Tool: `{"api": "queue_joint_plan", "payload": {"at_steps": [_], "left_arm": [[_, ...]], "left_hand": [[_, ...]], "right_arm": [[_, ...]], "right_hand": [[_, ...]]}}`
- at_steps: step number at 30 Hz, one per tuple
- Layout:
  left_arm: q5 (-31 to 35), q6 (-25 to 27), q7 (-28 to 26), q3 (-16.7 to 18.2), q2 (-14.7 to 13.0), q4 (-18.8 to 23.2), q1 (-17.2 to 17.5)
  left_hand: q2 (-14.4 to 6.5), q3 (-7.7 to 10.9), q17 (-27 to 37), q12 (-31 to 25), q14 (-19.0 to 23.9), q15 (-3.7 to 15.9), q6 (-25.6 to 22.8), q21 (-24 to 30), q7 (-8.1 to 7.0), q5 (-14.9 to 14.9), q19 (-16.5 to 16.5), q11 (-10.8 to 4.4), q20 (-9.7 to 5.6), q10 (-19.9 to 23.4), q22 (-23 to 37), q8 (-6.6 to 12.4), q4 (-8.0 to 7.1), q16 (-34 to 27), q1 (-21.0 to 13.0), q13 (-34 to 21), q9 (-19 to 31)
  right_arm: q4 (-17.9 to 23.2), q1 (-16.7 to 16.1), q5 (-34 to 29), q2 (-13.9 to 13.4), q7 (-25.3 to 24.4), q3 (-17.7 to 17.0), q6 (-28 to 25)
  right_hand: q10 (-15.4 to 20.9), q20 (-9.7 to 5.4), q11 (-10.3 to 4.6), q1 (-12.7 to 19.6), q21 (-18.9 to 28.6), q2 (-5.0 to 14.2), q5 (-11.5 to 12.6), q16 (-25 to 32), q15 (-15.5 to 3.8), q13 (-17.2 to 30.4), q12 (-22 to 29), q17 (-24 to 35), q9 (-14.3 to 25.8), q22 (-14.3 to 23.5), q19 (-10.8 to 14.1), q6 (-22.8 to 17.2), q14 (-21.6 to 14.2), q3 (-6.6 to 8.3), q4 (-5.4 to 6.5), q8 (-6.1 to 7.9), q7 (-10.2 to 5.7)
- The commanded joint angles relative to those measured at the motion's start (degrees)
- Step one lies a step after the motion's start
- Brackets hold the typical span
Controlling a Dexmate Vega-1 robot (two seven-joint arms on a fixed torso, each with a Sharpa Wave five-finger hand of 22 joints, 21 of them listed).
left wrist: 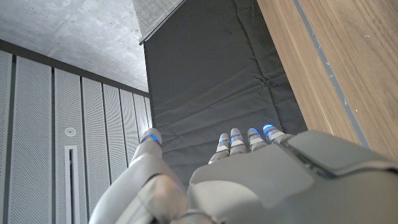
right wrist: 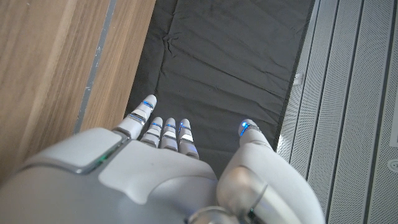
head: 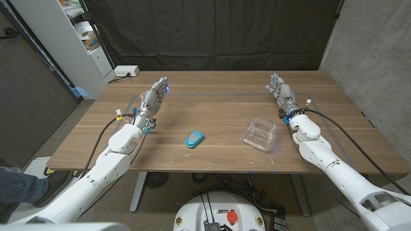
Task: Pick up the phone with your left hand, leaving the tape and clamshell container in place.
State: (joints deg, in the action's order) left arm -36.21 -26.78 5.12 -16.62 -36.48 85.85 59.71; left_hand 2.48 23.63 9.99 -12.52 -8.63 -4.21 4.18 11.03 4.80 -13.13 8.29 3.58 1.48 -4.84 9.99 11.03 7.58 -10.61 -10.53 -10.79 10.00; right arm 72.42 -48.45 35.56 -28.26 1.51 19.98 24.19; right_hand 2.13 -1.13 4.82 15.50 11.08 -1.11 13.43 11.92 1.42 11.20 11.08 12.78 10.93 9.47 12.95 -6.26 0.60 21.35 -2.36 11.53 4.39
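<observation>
A small blue phone (head: 194,138) lies on the wooden table (head: 218,96) near the front middle. To its right sits a clear clamshell container (head: 259,134). My left hand (head: 155,96) stands at the left of the table, behind and to the left of the phone, fingers straight and apart, holding nothing. My right hand (head: 280,90) stands at the right, behind the container, also with fingers extended and empty. In the left wrist view my left hand (left wrist: 249,180) points at a black curtain; the right wrist view shows my right hand (right wrist: 161,174) the same way. I see thin tape lines on the tabletop.
A white power strip (head: 126,71) lies at the table's back left corner. White shelving (head: 77,38) stands beyond the left edge. A black curtain (head: 212,32) hangs behind the table, and a grey wall (head: 379,51) is on the right.
</observation>
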Motion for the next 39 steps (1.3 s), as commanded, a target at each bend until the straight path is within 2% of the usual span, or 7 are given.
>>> {"api": "queue_joint_plan", "payload": {"at_steps": [1,14,16,19,21,39], "left_arm": [[3.7,-3.5,-1.7,1.3,-1.5,1.6,2.6],[3.8,-6.0,-0.7,1.9,-1.9,1.9,3.6],[4.6,-6.6,-1.0,2.0,-1.9,1.7,3.6],[9.7,-8.2,-4.0,2.0,-1.6,1.0,3.6],[8.4,-7.9,-3.0,1.8,-1.8,1.1,3.7],[11.8,-11.7,-5.3,3.2,-2.1,2.0,6.2]], "left_hand": [[0.0,0.31,0.3,-0.2,0.2,0.01,-0.6,0.2,0.14,0.1,0.2,-0.04,0.33,0.4,0.2,0.24,0.31,-0.4,-0.6,-0.2,0.3],[-0.1,0.28,0.3,-0.2,0.4,0.10,-0.8,0.3,0.12,0.2,0.2,-0.06,0.62,0.6,0.2,0.23,0.31,-0.4,-0.7,-0.2,0.3],[-0.1,0.28,0.3,-0.2,0.4,0.10,-0.8,0.2,0.22,0.3,0.2,-0.10,0.64,0.6,0.2,0.23,0.31,-0.4,-0.7,-0.2,0.3],[-0.1,0.27,0.3,-0.2,0.4,0.18,-0.9,0.2,0.12,0.3,0.2,-0.14,0.66,0.7,0.2,0.24,0.31,-0.4,-0.8,-0.2,0.3],[-0.1,0.27,0.3,-0.2,0.4,0.17,-0.9,0.2,0.08,0.3,0.2,-0.07,0.66,0.7,0.2,0.23,0.31,-0.4,-0.8,-0.2,0.3],[-0.3,0.24,0.3,-0.1,0.6,0.31,-1.3,0.2,-0.20,0.6,0.2,-0.32,0.93,0.8,0.2,0.24,0.34,-0.3,-1.1,-0.3,0.3]], "right_arm": [[-0.3,-0.2,-0.6,0.5,0.1,0.2,1.4],[0.6,-0.5,-0.9,0.6,-0.8,0.1,1.5],[1.0,-0.7,-0.9,0.5,-1.1,0.0,1.4],[1.4,-0.9,-1.1,0.2,-1.3,0.0,1.3],[1.7,-1.1,-1.0,0.3,-1.8,-0.2,1.0],[1.8,-0.4,-1.0,-0.1,-1.5,-0.2,0.4]], "right_hand": [[-0.2,0.25,0.29,0.3,0.1,0.61,-0.1,0.2,0.10,0.0,0.3,0.0,0.2,0.2,0.4,-0.4,-0.4,-0.01,-0.26,0.12,0.18],[-0.2,0.18,0.36,0.2,0.1,0.65,-0.1,0.2,0.10,0.0,0.3,0.0,0.2,0.2,0.5,-0.6,-0.5,-0.08,-0.29,0.12,0.18],[-0.2,0.19,0.34,0.2,0.1,0.66,-0.1,0.2,0.10,0.0,0.3,-0.1,0.2,0.2,0.5,-0.6,-0.5,-0.08,-0.31,0.12,0.15],[-0.1,0.22,0.35,0.2,0.1,0.69,-0.1,0.2,0.11,0.0,0.3,-0.1,0.2,0.2,0.5,-0.6,-0.5,-0.08,-0.33,0.11,0.19],[-0.1,0.21,0.31,0.2,0.1,0.70,-0.1,0.2,0.10,0.0,0.3,-0.1,0.2,0.2,0.5,-0.6,-0.5,-0.09,-0.33,0.11,0.18],[-0.1,0.27,0.30,0.1,0.0,0.75,-0.1,0.1,0.23,-0.1,0.3,-0.1,0.2,0.2,0.5,-0.7,-0.5,-0.16,-0.40,0.09,0.18]]}}
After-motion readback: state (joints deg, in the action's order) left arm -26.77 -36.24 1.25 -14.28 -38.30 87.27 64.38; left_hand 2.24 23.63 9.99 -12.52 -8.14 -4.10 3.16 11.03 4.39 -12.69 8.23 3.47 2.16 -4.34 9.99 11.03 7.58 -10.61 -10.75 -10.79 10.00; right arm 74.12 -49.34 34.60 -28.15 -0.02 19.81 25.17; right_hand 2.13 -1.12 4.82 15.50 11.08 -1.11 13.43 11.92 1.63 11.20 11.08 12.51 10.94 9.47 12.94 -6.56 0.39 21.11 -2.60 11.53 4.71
